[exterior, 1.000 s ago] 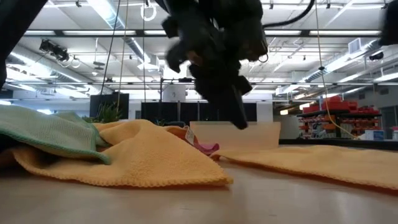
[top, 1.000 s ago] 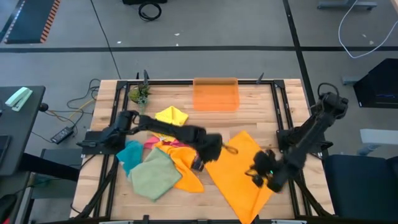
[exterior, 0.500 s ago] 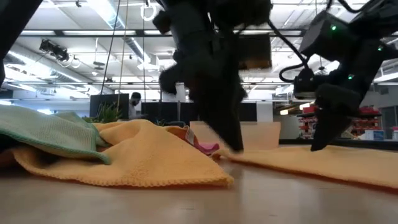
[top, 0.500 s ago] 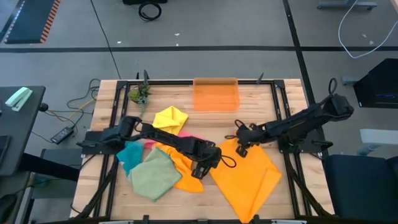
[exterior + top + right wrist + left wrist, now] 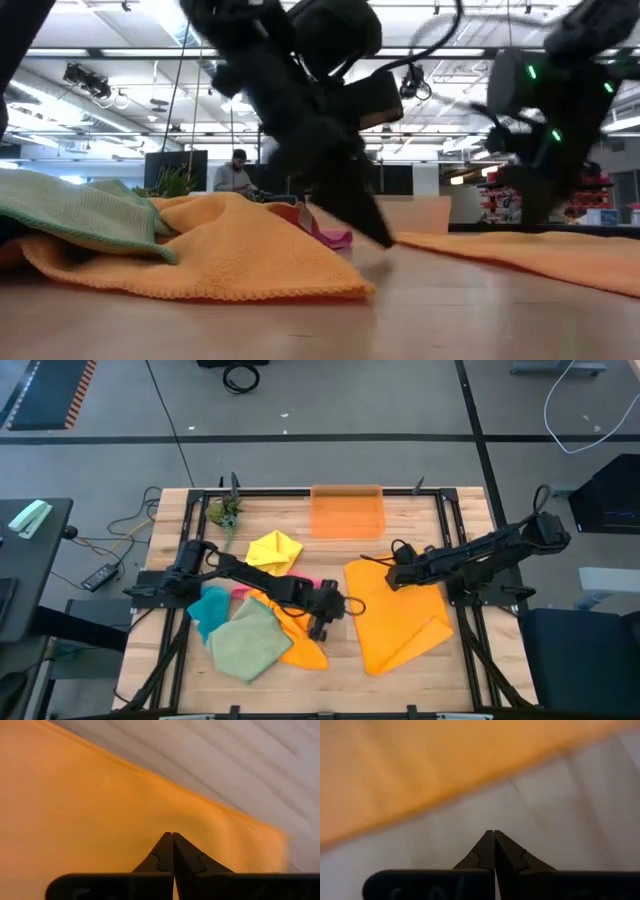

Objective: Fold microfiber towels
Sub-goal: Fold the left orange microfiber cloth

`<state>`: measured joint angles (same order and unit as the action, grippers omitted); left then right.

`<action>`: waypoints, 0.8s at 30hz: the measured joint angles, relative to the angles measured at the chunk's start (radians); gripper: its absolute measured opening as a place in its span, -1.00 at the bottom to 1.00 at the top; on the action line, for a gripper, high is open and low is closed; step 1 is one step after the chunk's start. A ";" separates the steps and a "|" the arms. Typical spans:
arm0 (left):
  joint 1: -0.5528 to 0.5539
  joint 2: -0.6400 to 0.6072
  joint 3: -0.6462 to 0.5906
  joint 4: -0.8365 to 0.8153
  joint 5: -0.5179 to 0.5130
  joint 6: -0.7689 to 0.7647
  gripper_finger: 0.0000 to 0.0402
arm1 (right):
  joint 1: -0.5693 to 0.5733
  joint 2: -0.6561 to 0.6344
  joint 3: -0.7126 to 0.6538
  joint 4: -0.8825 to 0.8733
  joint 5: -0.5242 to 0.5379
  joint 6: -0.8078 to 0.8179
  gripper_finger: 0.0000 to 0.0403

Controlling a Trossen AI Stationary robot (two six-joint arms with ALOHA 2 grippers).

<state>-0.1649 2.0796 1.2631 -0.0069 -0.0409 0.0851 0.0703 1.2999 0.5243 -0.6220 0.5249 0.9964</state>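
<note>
1. Looking down on the wooden table [image 5: 400, 690], you see a large orange microfiber towel [image 5: 400, 622] folded over on its right half.
2. Your right gripper [image 5: 396, 573] sits low at that towel's far edge, its fingers pressed together; whether it pinches any cloth cannot be told.
3. Your left gripper [image 5: 322, 628] hangs just above bare wood beside the towel's left edge, fingers closed on nothing.
4. A heap of soft cloths lies left of it: a sage green towel [image 5: 245, 647], a teal towel [image 5: 209, 608], a yellow towel [image 5: 275, 550] and a pink towel [image 5: 243, 591].
5. A translucent orange bin [image 5: 346, 513] stands at the far edge.
</note>
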 joint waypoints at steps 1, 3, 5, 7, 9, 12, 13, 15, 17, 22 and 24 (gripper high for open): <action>0.007 0.000 -0.008 0.045 0.000 -0.004 -0.96 | 0.014 -0.010 0.025 -0.014 -0.011 -0.014 -0.99; 0.015 -0.001 -0.009 0.095 -0.003 0.004 -0.96 | 0.053 -0.025 0.076 -0.064 -0.042 -0.035 -0.99; 0.021 0.000 -0.002 0.124 -0.005 0.034 -0.98 | 0.107 -0.050 0.131 -0.107 -0.080 -0.050 -0.99; 0.039 0.002 0.006 0.141 -0.029 0.060 -0.97 | 0.178 -0.069 0.165 -0.155 -0.152 -0.055 -0.99; 0.069 0.002 0.009 0.139 -0.036 0.078 -0.97 | 0.260 -0.089 0.172 -0.175 -0.235 -0.035 -0.99; 0.127 0.005 0.008 0.131 -0.046 0.092 -0.98 | 0.398 -0.109 0.158 -0.152 -0.278 0.073 -0.99; 0.146 0.008 0.009 0.131 -0.042 0.106 -0.98 | 0.447 -0.106 0.147 -0.153 -0.279 0.125 -0.99; 0.179 0.012 0.007 0.118 -0.036 0.129 -0.98 | 0.544 -0.094 0.130 -0.124 -0.279 0.209 -0.99; 0.208 0.024 0.009 0.131 -0.002 0.136 -0.98 | 0.629 -0.071 0.119 -0.100 -0.278 0.274 -0.99; 0.267 0.051 0.008 0.098 0.067 0.137 -0.98 | 0.779 0.006 0.116 -0.076 -0.264 0.423 -0.99; 0.283 0.062 0.009 0.106 0.067 0.137 -0.98 | 0.810 0.045 0.116 -0.035 -0.245 0.471 -0.99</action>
<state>0.1177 2.1413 1.2719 0.0994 0.0259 0.2218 0.8803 1.3453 0.6403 -0.6572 0.2797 1.4674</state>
